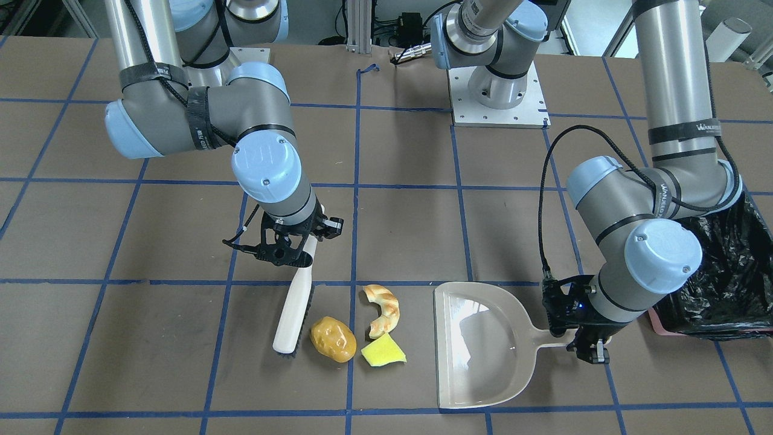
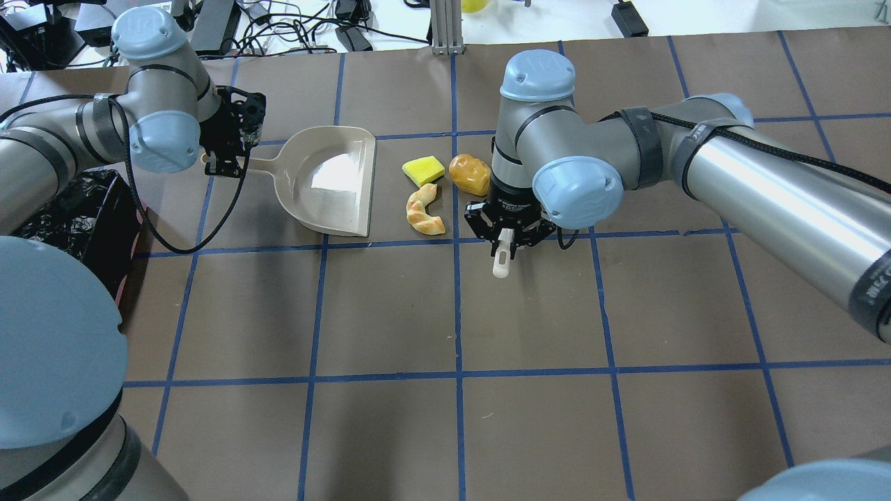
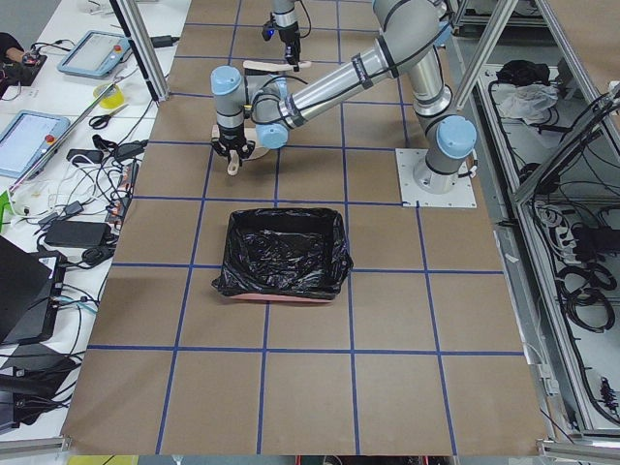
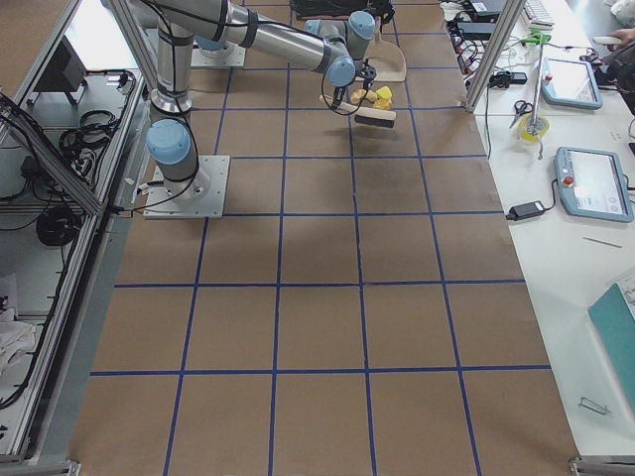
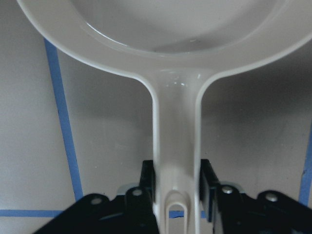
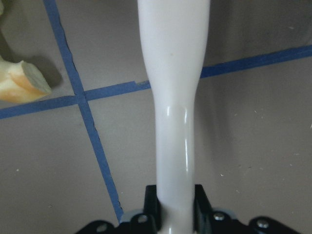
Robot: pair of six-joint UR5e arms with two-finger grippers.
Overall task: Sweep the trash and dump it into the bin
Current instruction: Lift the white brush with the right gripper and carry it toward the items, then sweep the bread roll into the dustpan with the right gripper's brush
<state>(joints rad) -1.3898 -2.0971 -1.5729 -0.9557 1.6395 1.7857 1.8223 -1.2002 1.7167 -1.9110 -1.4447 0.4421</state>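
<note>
Beige dustpan (image 1: 483,362) handle pinched in my left gripper (image 1: 583,341), white brush (image 1: 294,311) handle clamped in my right gripper (image 1: 299,248), brush head just beside potato piece (image 1: 333,339).

I see a brown worktop (image 1: 410,157) crossed by blue grid lines, a golden-brown potato shape (image 1: 333,339), tan-and-white bread piece (image 1: 383,309), yellow wedge (image 1: 382,351), white brush (image 1: 294,311), beige dustpan (image 1: 483,344), and a glossy black bin (image 1: 731,272) with a pink base.
</note>
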